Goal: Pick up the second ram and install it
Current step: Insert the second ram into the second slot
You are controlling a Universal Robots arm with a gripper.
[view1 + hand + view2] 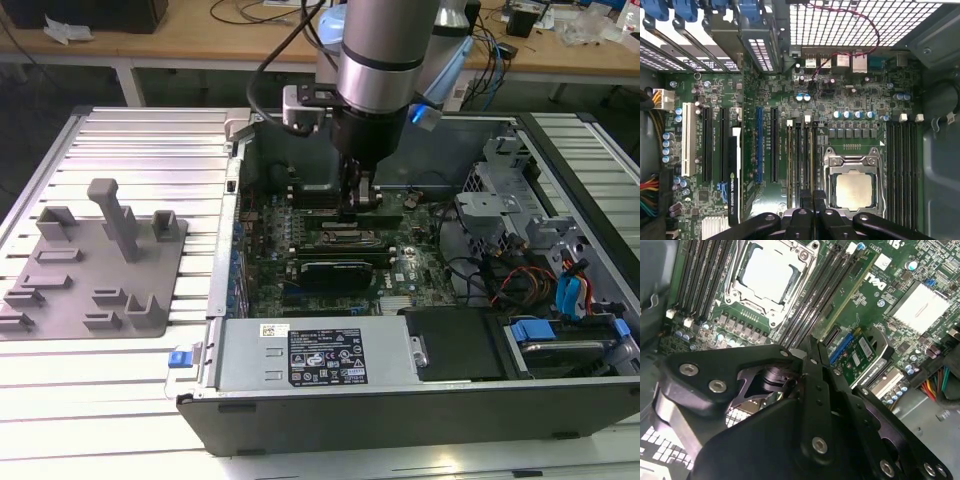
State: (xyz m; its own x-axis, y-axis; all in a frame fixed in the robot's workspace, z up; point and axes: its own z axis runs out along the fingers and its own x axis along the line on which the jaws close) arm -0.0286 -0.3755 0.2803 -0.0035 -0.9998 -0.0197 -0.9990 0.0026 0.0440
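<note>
An open black computer case (400, 425) lies on a ribbed white worktop (150, 140). The robot arm's black claw (358, 205) reaches down to the green motherboard (850, 102). In both wrist views the claw's fingertips (811, 347) (807, 197) sit narrow, almost together, over the long black memory slots beside the silver CPU socket (855, 190).

The second ram (812, 160), a thin green circuit-board stick, seems to hang on edge from the fingertips, above the board and not yet in a slot. Another green stick (788, 165) stands in the outermost slot.
</note>
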